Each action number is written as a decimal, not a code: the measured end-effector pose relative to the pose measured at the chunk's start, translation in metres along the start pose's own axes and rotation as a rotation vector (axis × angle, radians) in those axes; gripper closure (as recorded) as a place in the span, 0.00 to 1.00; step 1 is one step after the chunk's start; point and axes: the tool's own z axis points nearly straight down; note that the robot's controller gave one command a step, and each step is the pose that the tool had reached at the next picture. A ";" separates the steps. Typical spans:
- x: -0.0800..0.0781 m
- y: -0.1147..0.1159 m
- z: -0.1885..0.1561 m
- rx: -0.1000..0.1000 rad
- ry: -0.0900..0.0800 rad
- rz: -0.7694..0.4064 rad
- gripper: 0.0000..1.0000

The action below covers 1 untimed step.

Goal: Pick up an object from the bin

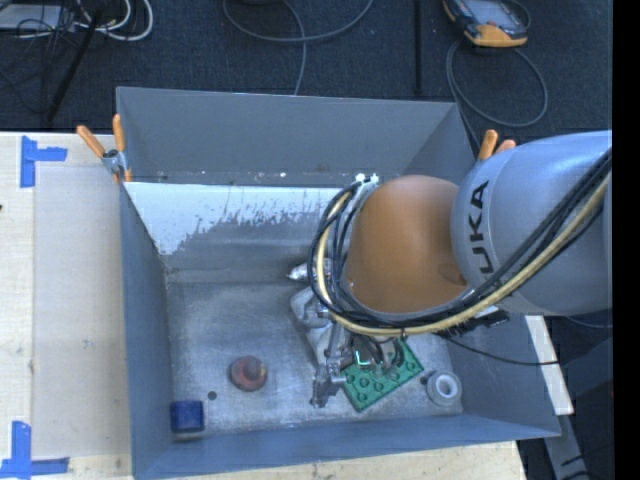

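Observation:
My gripper [323, 386] reaches down to the bin floor right of the middle, near the front wall, below the arm's orange cover. A flat green studded plate [385, 380] lies directly to its right, touching or almost touching it, partly under the arm. A small grey ring [443, 387] rests further right, by the bin's right slope. A brown round knob-like thing [248, 373] lies on the floor to the gripper's left, well apart from it.
A small blue cube [187, 416] sits in the front left corner, with a tiny dark speck [212, 397] beside it. The arm and its cables cover the right half of the bin. Sloped walls close in on all sides.

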 end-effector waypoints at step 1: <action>-0.036 0.030 0.091 0.000 -0.001 0.028 0.00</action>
